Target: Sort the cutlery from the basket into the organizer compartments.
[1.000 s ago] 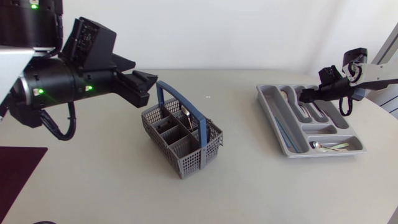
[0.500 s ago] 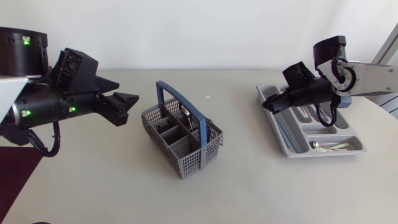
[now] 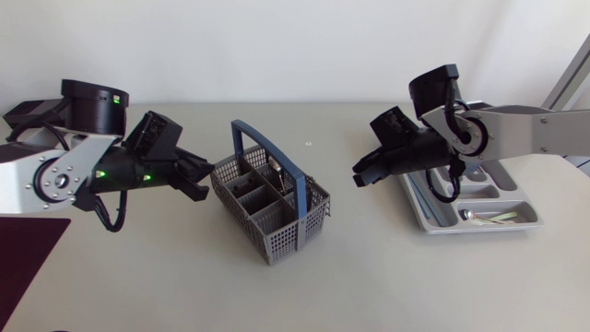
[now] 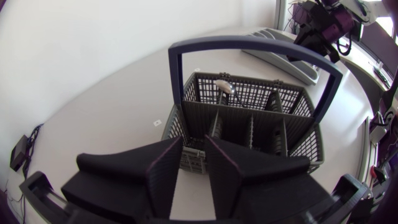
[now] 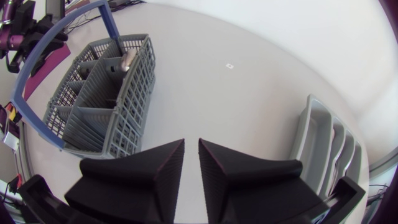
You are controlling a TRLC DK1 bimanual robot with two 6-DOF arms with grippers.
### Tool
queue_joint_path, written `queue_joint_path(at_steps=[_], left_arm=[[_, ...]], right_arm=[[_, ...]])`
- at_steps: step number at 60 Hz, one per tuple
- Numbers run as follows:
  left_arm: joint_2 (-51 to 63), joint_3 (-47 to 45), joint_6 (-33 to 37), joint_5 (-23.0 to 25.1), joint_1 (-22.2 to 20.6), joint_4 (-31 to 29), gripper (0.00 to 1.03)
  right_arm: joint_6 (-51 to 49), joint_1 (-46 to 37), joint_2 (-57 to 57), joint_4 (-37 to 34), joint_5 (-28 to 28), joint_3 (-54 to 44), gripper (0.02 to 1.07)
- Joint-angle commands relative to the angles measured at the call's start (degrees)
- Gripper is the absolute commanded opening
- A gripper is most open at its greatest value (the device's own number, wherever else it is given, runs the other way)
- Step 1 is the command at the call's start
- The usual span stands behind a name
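Note:
The grey cutlery basket (image 3: 267,210) with a blue hoop handle (image 3: 281,161) stands mid-table; one metal utensil (image 3: 275,169) leans in its far compartment, seen too in the left wrist view as a spoon (image 4: 225,87). My left gripper (image 3: 205,177) hovers just left of the basket, its fingers a narrow gap apart and holding nothing; ahead of it (image 4: 193,138) is the basket wall. My right gripper (image 3: 359,178) hangs between basket and grey organizer (image 3: 419,212), its fingers (image 5: 191,140) drawn to a thin slit, empty. The organizer holds several pieces (image 3: 493,217).
A dark maroon mat (image 3: 28,254) lies at the table's front left corner. A tiny white mark (image 3: 307,144) sits behind the basket. Bare tabletop stretches in front of the basket and between it and the organizer.
The left arm has come down beside the basket; the right one has risen a little and swung in toward the basket, leaving the organizer. Both grippers' fingers have drawn much closer together.

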Motion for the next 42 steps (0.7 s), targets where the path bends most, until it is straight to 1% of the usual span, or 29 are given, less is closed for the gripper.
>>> queue_joint_path(at_steps=[1, 14, 23, 31, 34, 42], left_arm=[[3.33, -1.56, 1.56, 0.87, 0.93, 1.51, 0.04], [10.1, -0.15, 2.88, 0.87, 2.16, 3.1, 0.04], [14.85, 1.87, 2.62, 0.96, 2.07, 3.89, 0.04], [18.27, 4.42, 2.18, 0.96, 1.98, 5.2, 0.04], [19.77, 5.82, 1.74, 0.96, 2.07, 5.2, 0.04], [21.97, 8.28, 1.12, 0.96, 2.07, 5.47, 0.04]], right_arm=[[2.16, 1.5, 0.49, 0.45, 0.26, -0.92, 0.07], [3.75, 3.52, 2.77, 0.89, 0.08, -0.3, 0.07], [4.1, 4.49, 3.92, 0.54, -0.71, 0.14, 0.07], [4.98, 5.9, 4.18, -0.52, -2.73, 0.4, 0.07], [5.33, 6.16, 4.35, -1.22, -4.84, 0.58, 0.07], [5.68, 7.57, 4.53, -3.33, -7.39, 0.75, 0.07]])
